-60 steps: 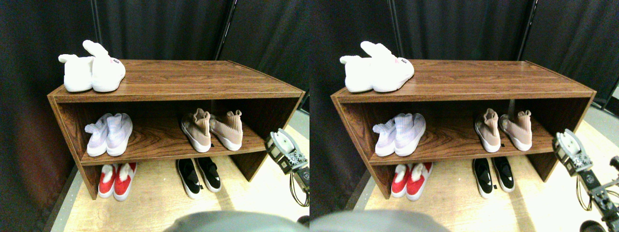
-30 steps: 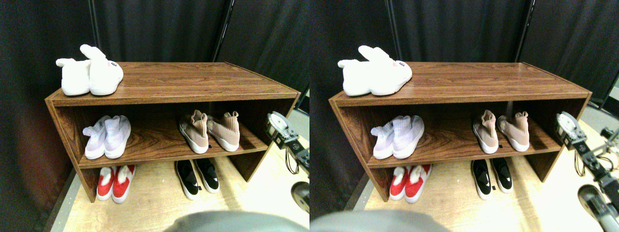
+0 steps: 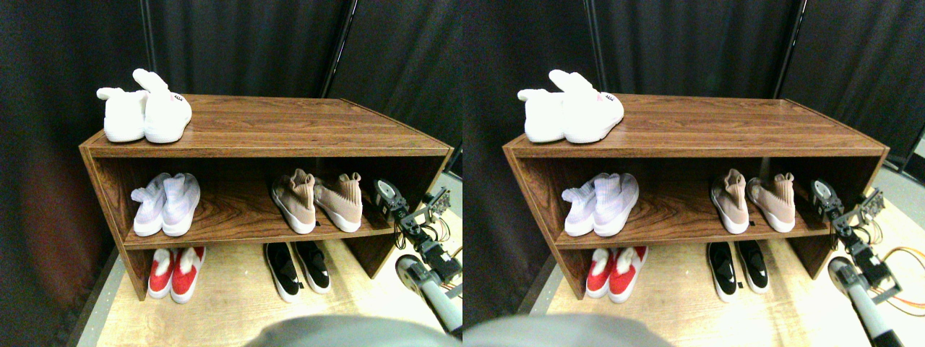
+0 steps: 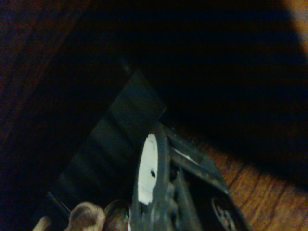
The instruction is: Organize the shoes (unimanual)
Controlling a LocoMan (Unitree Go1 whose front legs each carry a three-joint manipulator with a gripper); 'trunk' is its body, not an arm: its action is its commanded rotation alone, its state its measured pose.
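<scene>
The place looked like a lab or test room dressed up as a home entryway. Black curtains [image 3: 246, 43] hung on poles behind a low wooden shoe rack [image 3: 274, 134], closing off the whole background. The rack stood on a pale wood floor panel [image 3: 238, 307] with a grey border. Pairs of shoes sat on it in staged rows, among them fluffy white slippers [image 3: 144, 112] on top. Loose wires [image 3: 437, 231] on the robot arm, slightly blurred, perhaps point to a research rig.
</scene>
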